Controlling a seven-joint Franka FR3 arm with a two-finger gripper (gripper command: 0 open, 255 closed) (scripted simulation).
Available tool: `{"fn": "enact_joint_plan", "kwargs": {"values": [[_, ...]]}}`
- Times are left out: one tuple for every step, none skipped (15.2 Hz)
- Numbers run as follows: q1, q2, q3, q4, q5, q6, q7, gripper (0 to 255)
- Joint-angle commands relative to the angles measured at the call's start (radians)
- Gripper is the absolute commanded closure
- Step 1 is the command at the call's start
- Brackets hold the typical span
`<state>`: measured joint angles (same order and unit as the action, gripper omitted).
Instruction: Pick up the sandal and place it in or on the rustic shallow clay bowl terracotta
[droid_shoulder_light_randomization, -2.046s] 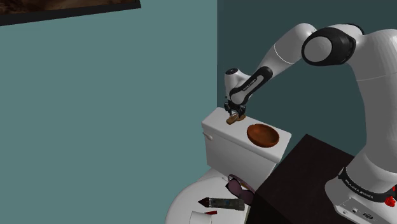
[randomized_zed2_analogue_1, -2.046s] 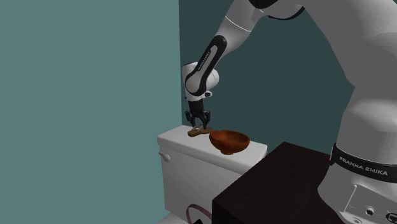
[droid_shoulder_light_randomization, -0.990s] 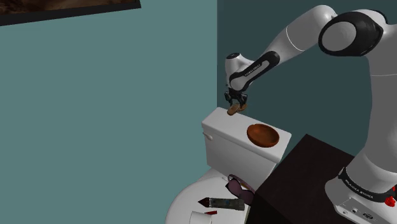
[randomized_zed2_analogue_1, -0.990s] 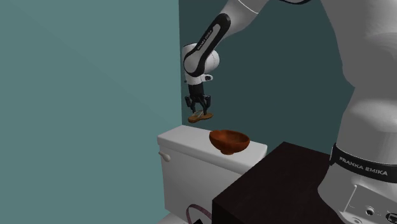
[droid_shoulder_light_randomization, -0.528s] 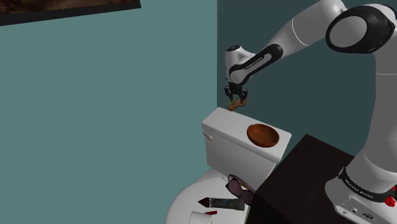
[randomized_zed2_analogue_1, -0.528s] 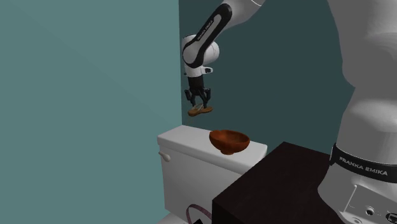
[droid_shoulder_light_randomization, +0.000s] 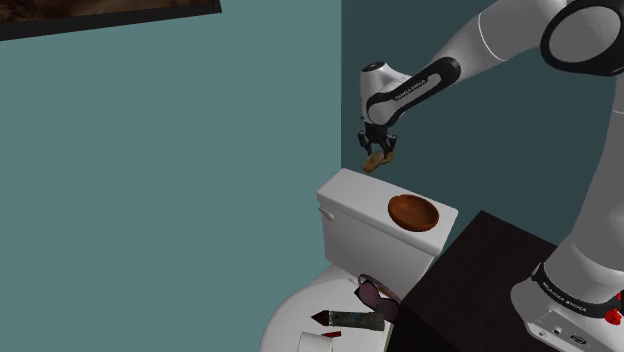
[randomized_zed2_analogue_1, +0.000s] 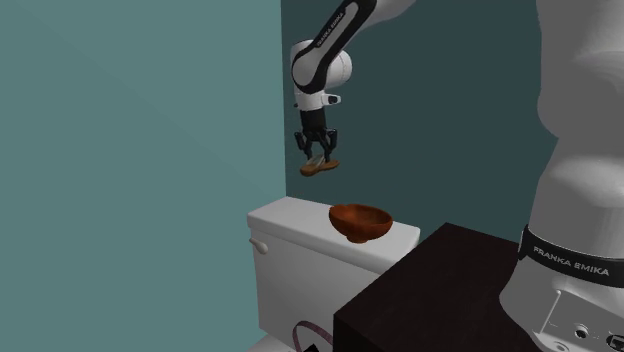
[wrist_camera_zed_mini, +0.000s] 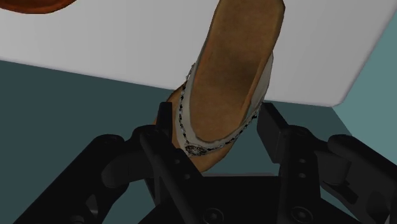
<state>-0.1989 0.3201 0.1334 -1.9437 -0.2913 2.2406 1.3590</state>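
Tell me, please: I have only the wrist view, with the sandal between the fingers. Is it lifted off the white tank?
Observer: Yes. In the second exterior view the sandal hangs in the gripper, well above the white tank lid.
Operator: Where is the bowl from it?
Observer: The brown bowl stands on the tank lid, lower than the sandal and toward that view's right, not beneath it.
Operator: What is next to the bowl?
Observer: In the shoulder view the dark stand sits beside the tank, at the bowl's end.
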Motion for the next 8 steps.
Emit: {"fn": "enact_joint_plan", "kwargs": {"values": [[0.002, -0.068, 0.006, -0.094, 0.003, 0.025, 0.014, 255], [0.002, -0.104, 0.009, -0.143, 0.006, 0.038, 0.019, 255], [0.002, -0.139, 0.011, -0.191, 0.009, 0.050, 0.023, 255], [0.002, -0.175, 0.014, -0.238, 0.012, 0.061, 0.026, 255], [0.002, -0.211, 0.017, -0.283, 0.017, 0.071, 0.030, 255], [0.004, -0.247, 0.019, -0.328, 0.021, 0.080, 0.032, 255], [0.005, -0.283, 0.022, -0.372, 0.027, 0.088, 0.034, 255], [0.007, -0.320, 0.025, -0.415, 0.033, 0.095, 0.036, 255]]}}
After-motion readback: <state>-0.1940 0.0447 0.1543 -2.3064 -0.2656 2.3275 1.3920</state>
